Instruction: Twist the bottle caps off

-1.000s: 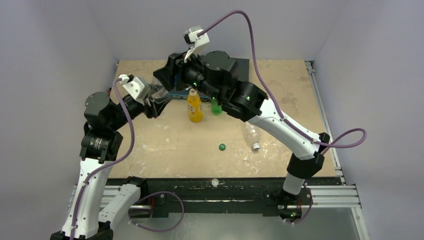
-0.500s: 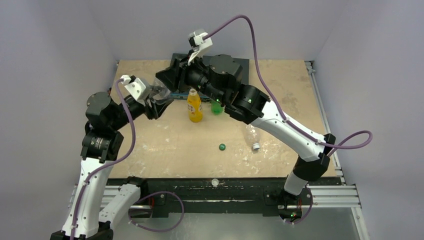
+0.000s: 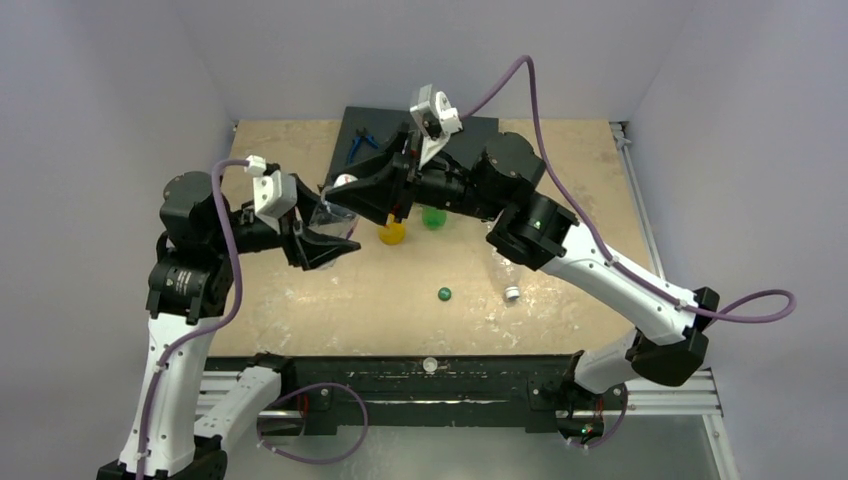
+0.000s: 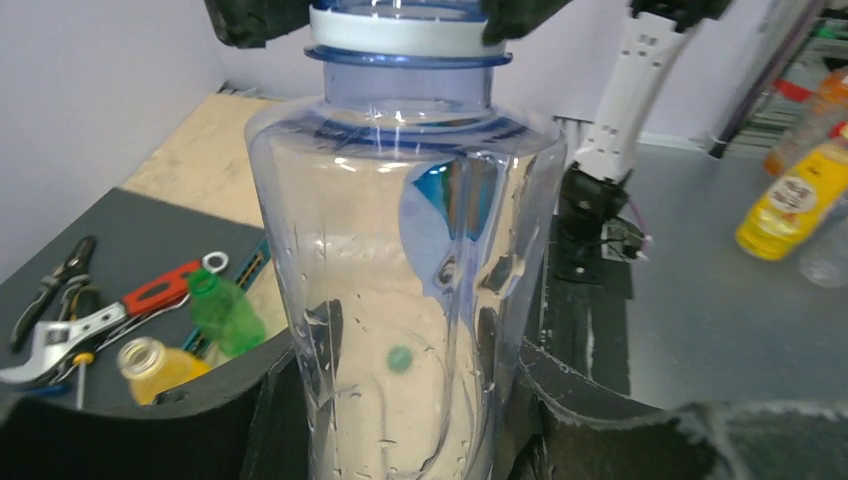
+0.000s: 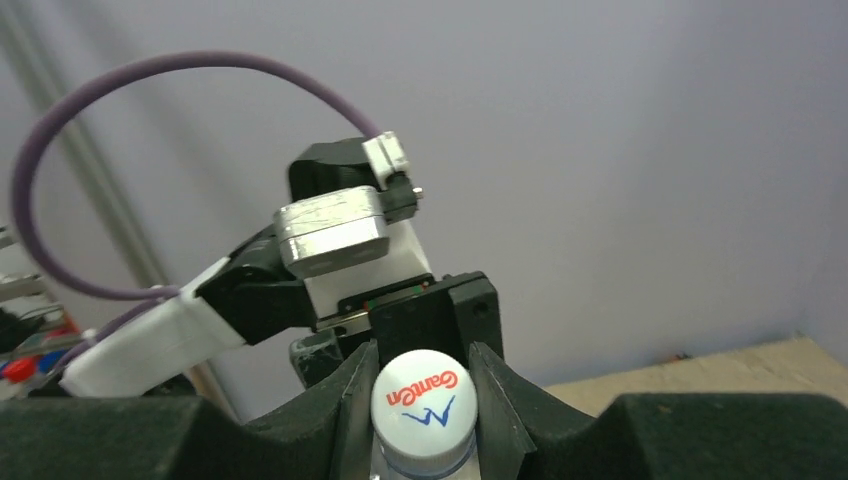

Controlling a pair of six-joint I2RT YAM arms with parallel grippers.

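Note:
My left gripper [image 3: 322,240] [image 4: 400,400] is shut on the body of a large clear bottle [image 3: 328,215] [image 4: 400,250], held upright above the table. Its white cap [image 3: 345,182] [image 4: 400,25] [image 5: 424,400], printed with a red and blue logo, sits pinched between the black fingers of my right gripper [image 3: 352,190] [image 5: 424,395], which is shut on it from the side. An orange-yellow bottle [image 3: 391,232] [image 4: 155,365] and a green bottle [image 3: 433,216] [image 4: 225,315] stand uncapped behind. A dark green cap [image 3: 444,294] lies loose on the board.
A smaller clear bottle [image 3: 503,270] lies on its side at centre right, its white cap [image 3: 511,294] on. A dark mat [image 3: 480,130] at the back holds hand tools [image 4: 110,315]. Another white cap [image 3: 430,364] rests on the front rail.
My right gripper closed on the white cap. Both grippers and the clear bottle shifted toward the near side, and the right arm's elbow swung out to the right.

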